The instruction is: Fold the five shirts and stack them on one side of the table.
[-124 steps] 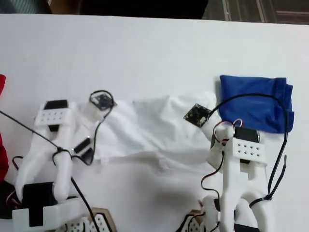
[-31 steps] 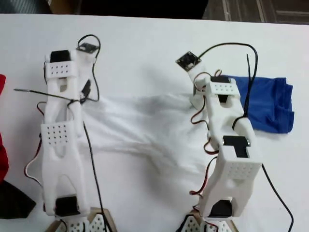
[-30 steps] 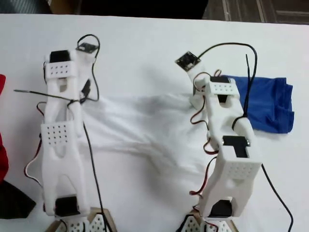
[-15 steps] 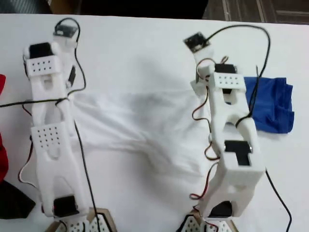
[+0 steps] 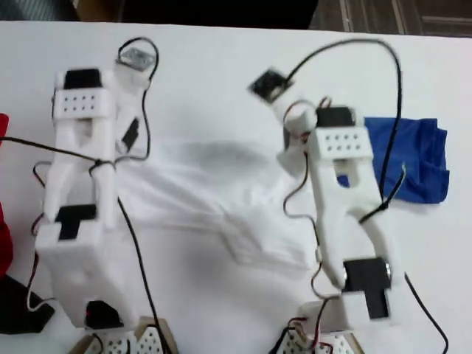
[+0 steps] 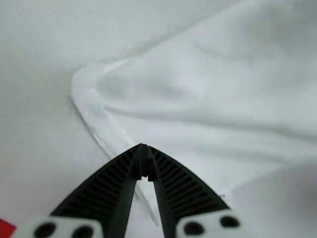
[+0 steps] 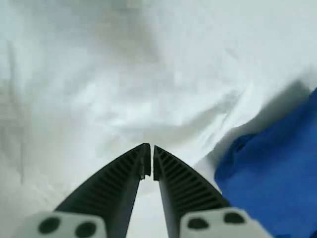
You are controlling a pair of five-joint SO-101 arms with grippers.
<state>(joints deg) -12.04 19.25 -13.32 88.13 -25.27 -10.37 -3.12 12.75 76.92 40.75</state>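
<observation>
Over opposite ends of the white crumpled cloth shirt [image 5: 214, 188], lying lengthwise arm to arm, left fingers [image 6: 119, 184] and right fingers [image 7: 124, 184] are sitting closed.

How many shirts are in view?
4: a white shirt spread in the middle, a folded blue shirt at the right, a red garment at the left edge, a black garment at the lower-left corner. A fifth may be hidden.
</observation>
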